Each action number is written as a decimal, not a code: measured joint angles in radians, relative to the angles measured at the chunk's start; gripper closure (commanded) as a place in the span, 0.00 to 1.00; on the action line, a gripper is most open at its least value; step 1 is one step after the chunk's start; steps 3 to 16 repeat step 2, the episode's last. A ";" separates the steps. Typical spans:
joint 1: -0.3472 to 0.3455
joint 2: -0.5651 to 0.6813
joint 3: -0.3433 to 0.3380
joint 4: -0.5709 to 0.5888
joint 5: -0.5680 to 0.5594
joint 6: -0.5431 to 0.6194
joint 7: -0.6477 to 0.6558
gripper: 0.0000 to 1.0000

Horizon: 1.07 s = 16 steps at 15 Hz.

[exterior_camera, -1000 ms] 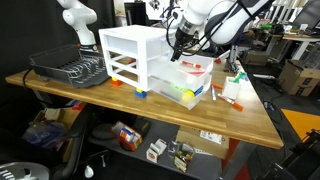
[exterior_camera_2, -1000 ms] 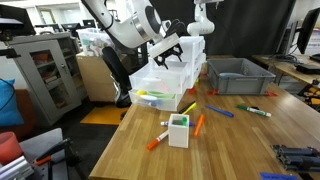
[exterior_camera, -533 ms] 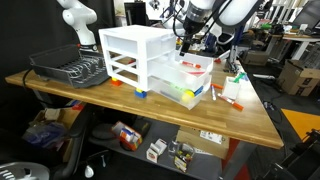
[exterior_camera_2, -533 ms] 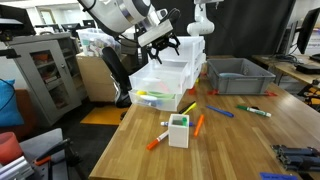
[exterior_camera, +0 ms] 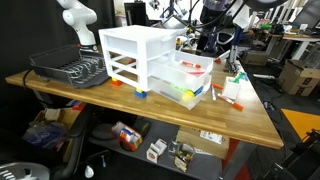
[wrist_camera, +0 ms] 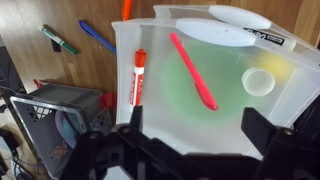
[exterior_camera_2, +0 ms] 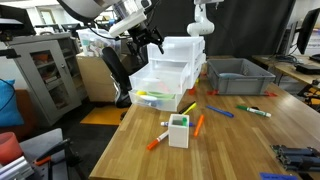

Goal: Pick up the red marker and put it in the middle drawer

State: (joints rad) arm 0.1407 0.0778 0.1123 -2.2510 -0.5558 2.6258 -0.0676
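The red marker [wrist_camera: 137,75], with a white body and red cap, lies along the left side of a pulled-out translucent drawer [wrist_camera: 230,110] in the wrist view. A longer red pen [wrist_camera: 190,70] lies in the middle of the drawer stack; I cannot tell on which level. The white drawer unit [exterior_camera: 135,55] stands on the wooden table with two drawers pulled out in both exterior views [exterior_camera_2: 165,75]. My gripper [wrist_camera: 195,125] is open and empty, high above the drawers, as both exterior views show [exterior_camera: 193,20] [exterior_camera_2: 157,40].
A dark dish rack [exterior_camera: 70,68] stands beside the drawer unit. A white pen cup [exterior_camera_2: 179,130], loose orange [exterior_camera_2: 199,124], blue [exterior_camera_2: 222,112] and green [exterior_camera_2: 255,111] markers and a grey bin [exterior_camera_2: 238,75] are on the table.
My gripper has risen from just above the pulled-out drawers to well above them. The markers in the drawers have not moved.
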 measured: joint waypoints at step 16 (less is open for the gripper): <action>0.000 0.005 -0.001 0.000 0.000 0.000 0.001 0.00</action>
